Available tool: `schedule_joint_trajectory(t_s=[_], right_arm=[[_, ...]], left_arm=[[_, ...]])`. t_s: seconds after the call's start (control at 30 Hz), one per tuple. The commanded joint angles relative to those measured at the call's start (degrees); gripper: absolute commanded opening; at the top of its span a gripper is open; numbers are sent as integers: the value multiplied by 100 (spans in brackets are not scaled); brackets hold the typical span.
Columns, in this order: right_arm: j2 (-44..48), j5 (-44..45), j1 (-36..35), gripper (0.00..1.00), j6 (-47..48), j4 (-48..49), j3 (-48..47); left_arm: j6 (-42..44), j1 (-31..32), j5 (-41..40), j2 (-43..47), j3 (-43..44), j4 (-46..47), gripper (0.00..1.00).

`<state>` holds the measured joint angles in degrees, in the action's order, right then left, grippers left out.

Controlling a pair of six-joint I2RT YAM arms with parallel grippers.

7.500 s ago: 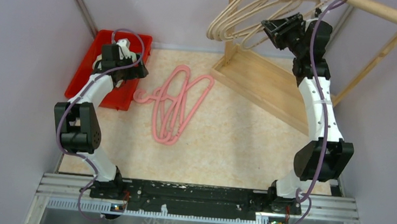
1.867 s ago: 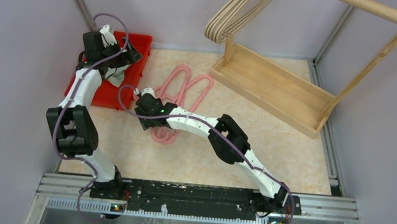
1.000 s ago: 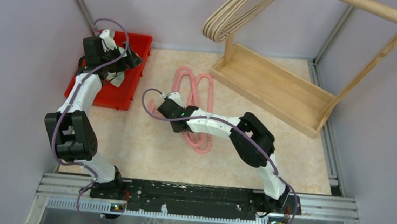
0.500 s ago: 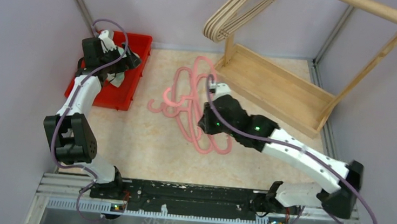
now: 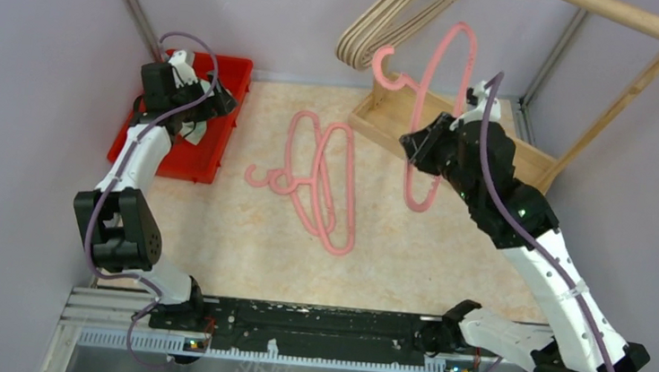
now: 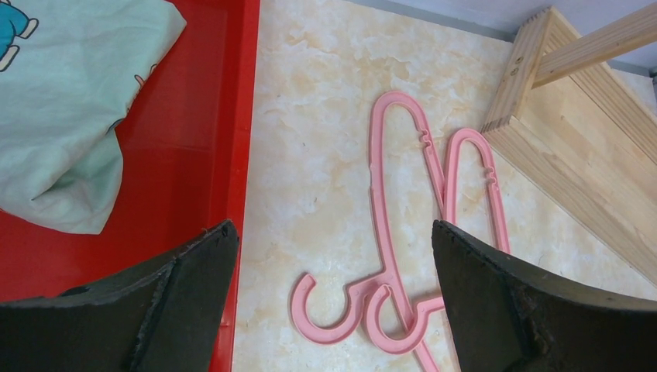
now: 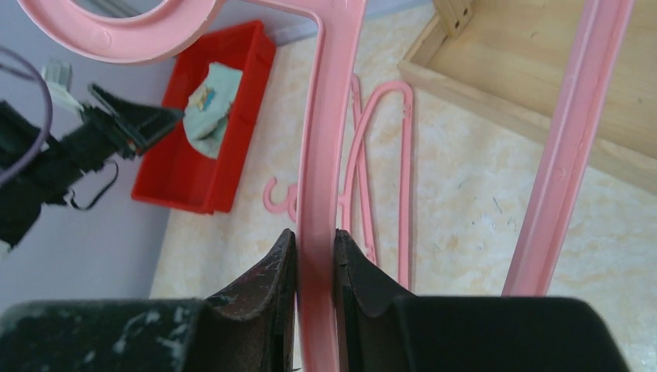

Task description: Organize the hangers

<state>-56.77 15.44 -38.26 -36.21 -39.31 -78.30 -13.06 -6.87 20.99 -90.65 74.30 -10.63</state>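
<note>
The right gripper [image 7: 314, 252], clamped on 1 thin pink plastic hanger [image 7: 318, 155], has just lifted it clear; the other pink hangers [image 6: 375, 178] lie below it, still unhung.

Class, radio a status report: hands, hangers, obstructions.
Right hand shut on one pink hanger, aloft beside rack. Left hand open, empty. Two pink hangers on table. Beige hangers hang at rack's left end.

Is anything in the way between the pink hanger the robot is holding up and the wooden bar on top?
Nothing I can see. The right hand holds the pink hanger in the air. The beige hangers hang near its hook; the part of the wooden bar in view looks bare.
</note>
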Motion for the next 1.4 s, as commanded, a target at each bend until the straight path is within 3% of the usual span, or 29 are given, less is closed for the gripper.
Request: schedule_joint_trajectory(t_s=[0.0,0.23,0.5,0.93,1.37], right_arm=[[-376,-1010,933,0,-136,644,-461],[-863,-2689,2459,0,-877,2284,-750],[-1357,-3659,2926,0,-1481,3721,-1059],[-2057,-3096,3091,0,-2104,4655,-943],[-2988,-2670,3127,0,-2354,5285,-1455]], left_arm=[[142,51,-53,-34,135,-19,100],[227,66,-143,-81,142,-35,100],[278,59,-226,-260,506,-175,100],[439,59,-241,-450,611,-246,100],[435,55,-192,-594,612,-171,100]])
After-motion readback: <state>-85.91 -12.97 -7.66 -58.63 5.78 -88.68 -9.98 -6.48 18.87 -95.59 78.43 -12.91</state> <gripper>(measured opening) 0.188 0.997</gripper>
